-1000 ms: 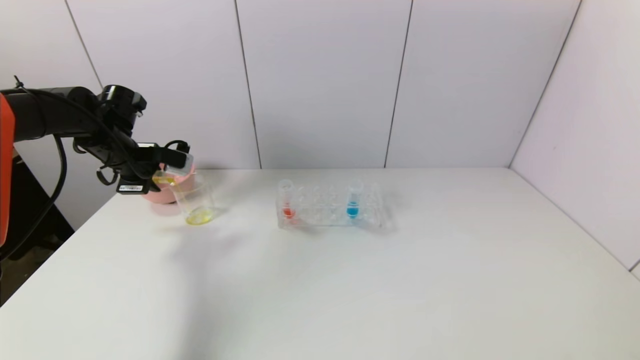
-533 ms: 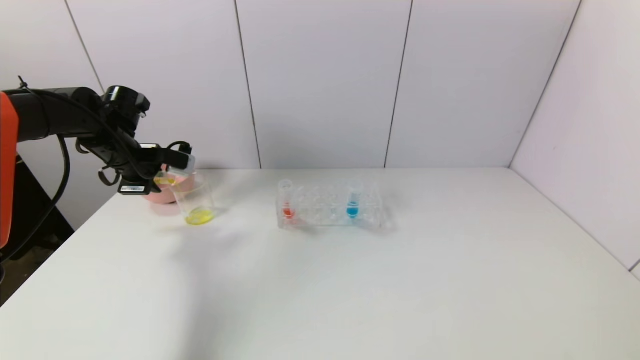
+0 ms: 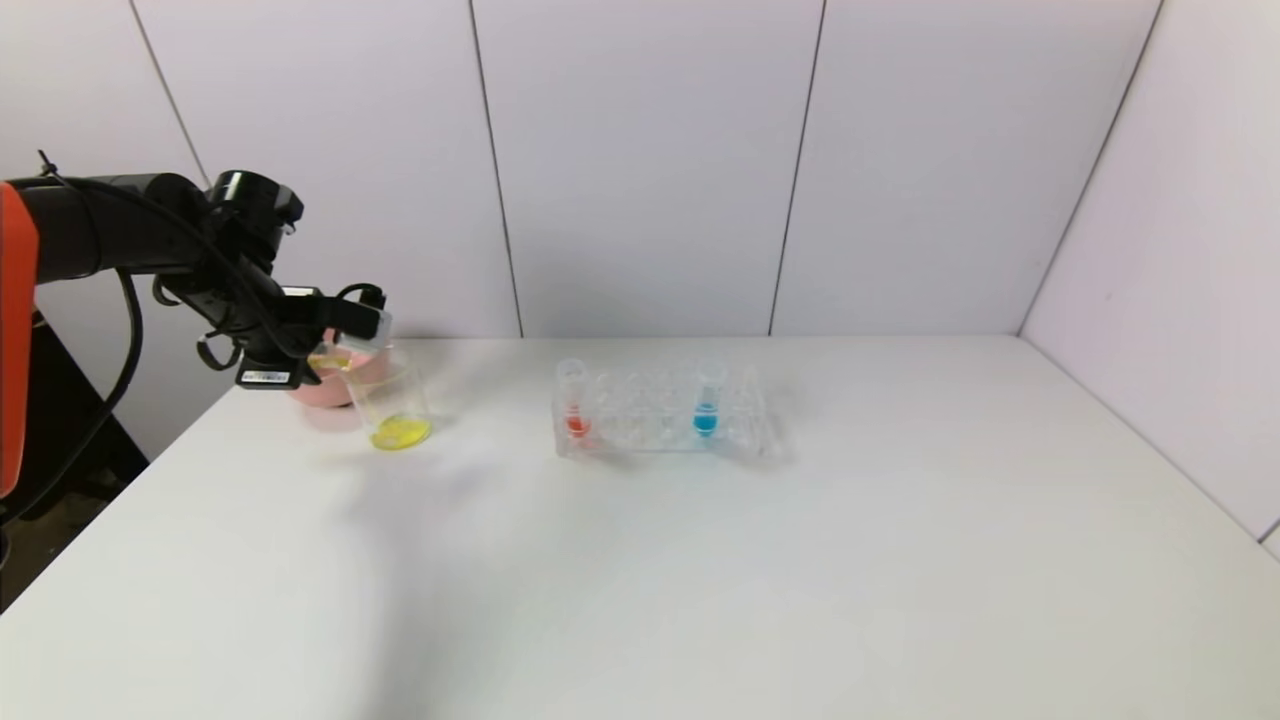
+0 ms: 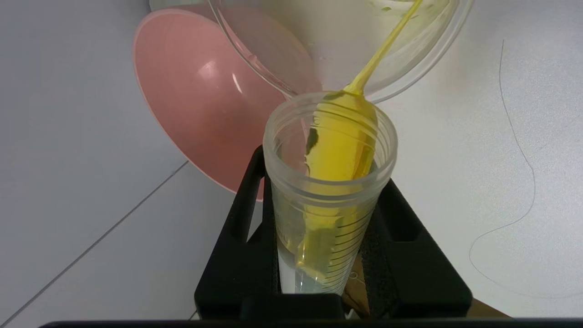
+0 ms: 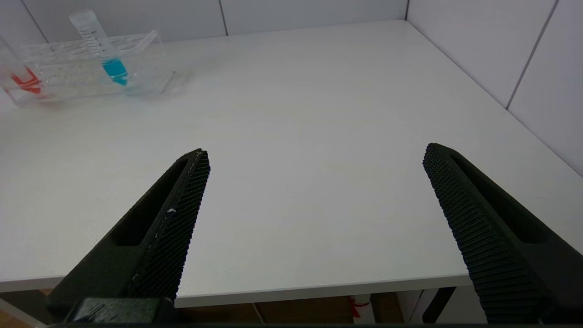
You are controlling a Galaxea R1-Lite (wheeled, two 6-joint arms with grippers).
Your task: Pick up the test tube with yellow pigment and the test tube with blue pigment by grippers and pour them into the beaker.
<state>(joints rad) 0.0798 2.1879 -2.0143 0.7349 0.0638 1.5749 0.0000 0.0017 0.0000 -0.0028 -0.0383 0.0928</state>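
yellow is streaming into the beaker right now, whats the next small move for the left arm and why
Probably hold the tilt a little longer. The left gripper is shut on the test tube with yellow pigment, a thin stream runs from its lip into the beaker, and much yellow remains inside. The test tube with blue pigment waits in the rack.

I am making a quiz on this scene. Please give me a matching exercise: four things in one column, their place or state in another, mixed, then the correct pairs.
Things:
1. test tube with yellow pigment
2. test tube with blue pigment
3. beaker
4. right gripper

States:
A. open above the bare table
B. standing in the clear rack
C. tilted in the left gripper, pouring
D. yellow liquid at its bottom

Pairs: 1-C, 2-B, 3-D, 4-A
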